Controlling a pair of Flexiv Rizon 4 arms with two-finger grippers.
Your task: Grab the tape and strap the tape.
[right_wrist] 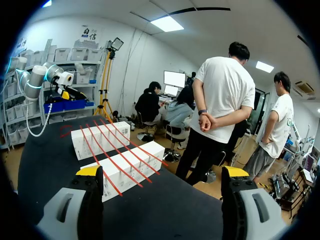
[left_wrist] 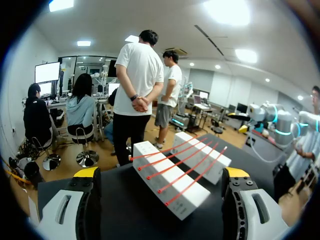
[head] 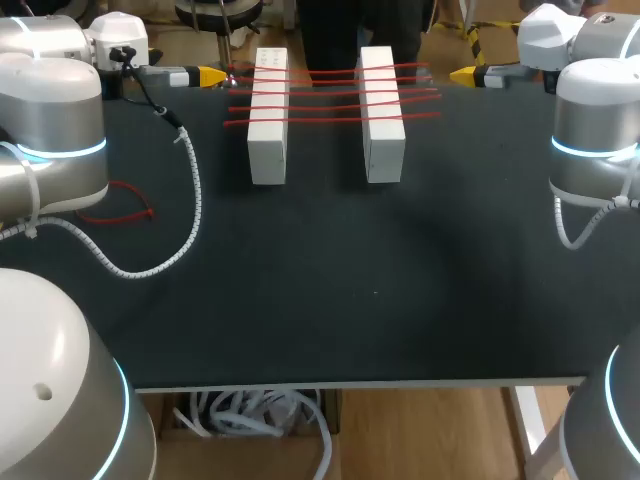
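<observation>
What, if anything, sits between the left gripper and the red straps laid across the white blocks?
Nothing visible does. The left gripper, open, sits just off the strap ends, with only bare table between it and the red straps lying across the two white blocks.

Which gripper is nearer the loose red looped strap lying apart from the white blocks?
Left. The left gripper is farther back than the red looped strap, same side; the right gripper is past both white blocks.

The tape strips (head: 325, 103) are red, the two blocks (head: 268, 135) white, the table (head: 350, 280) black.
</observation>
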